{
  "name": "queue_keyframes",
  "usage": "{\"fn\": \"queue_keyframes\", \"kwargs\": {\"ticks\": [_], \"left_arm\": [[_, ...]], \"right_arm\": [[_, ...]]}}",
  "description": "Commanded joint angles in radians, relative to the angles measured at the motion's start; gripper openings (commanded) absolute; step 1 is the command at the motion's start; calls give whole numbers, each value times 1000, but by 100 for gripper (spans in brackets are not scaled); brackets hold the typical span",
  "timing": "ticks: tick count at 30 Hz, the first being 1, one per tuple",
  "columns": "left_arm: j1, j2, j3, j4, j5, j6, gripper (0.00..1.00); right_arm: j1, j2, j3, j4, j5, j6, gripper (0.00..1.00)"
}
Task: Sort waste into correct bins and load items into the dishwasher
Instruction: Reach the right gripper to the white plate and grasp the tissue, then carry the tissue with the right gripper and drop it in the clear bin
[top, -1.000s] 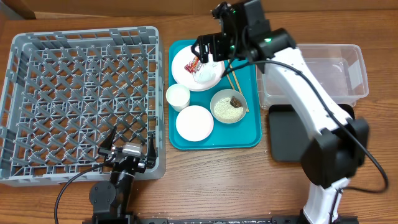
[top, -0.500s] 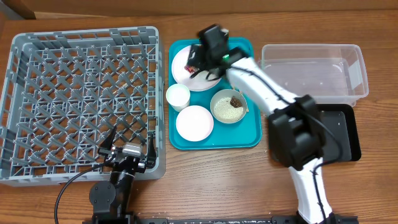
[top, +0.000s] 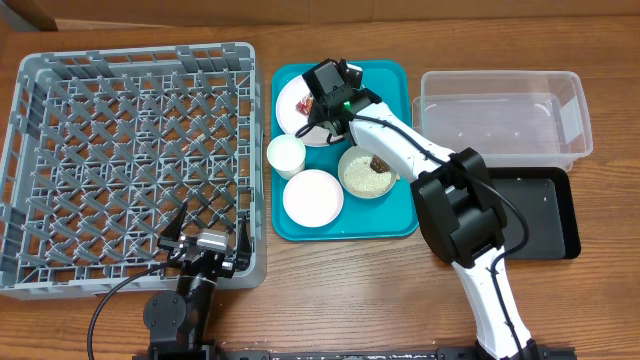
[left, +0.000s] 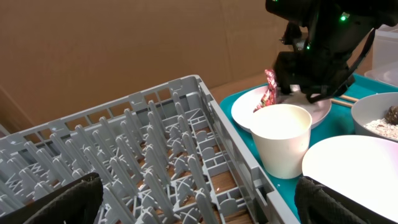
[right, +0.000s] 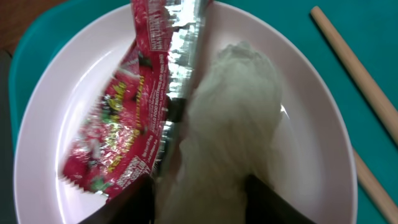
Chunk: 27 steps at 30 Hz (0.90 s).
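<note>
My right gripper (top: 318, 100) is down over the large white plate (right: 305, 168) at the back of the teal tray (top: 400, 215). Its fingers (right: 127, 199) are closing on both sides of the crumpled white tissue (right: 230, 118). The red-and-white snack wrapper (right: 121, 134) lies against the tissue's left side. Wooden chopsticks (right: 351, 53) rest on the tray to the right of the plate. My left gripper (left: 199, 202) hangs open and empty above the near right corner of the grey dishwasher rack (top: 130, 160).
On the teal tray also stand a small white cup (top: 286, 156), a bowl of rice with brown bits (top: 367, 172) and an empty white bowl (top: 312, 197). The clear tub (top: 500, 115) and the black tray (top: 545, 215) lie to the right of it.
The right arm has come down onto the plate, and its jaws are closing in round the tissue. The left arm has not moved.
</note>
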Motion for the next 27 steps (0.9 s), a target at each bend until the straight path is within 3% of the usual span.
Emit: {"fn": "queue_keyframes", "kwargs": {"ticks": [1, 5, 10, 15, 20, 23, 27], "left_arm": [[6, -9, -5, 1, 2, 3, 100], [6, -9, -5, 1, 2, 3, 100], [6, -9, -5, 1, 2, 3, 100], [6, -9, -5, 1, 2, 3, 100], [6, -9, -5, 1, 2, 3, 100], [6, -9, -5, 1, 2, 3, 100], [6, -9, -5, 1, 2, 3, 100]], "right_arm": [[-1, 12, 27, -10, 24, -1, 42], [-1, 13, 21, -18, 31, -1, 31], [-1, 13, 22, -33, 30, -26, 4], [-3, -32, 108, -156, 30, -39, 4], [-27, -141, 311, -392, 30, -62, 4], [-72, -227, 413, -529, 55, -95, 4], [-176, -283, 419, -637, 79, -94, 4]]}}
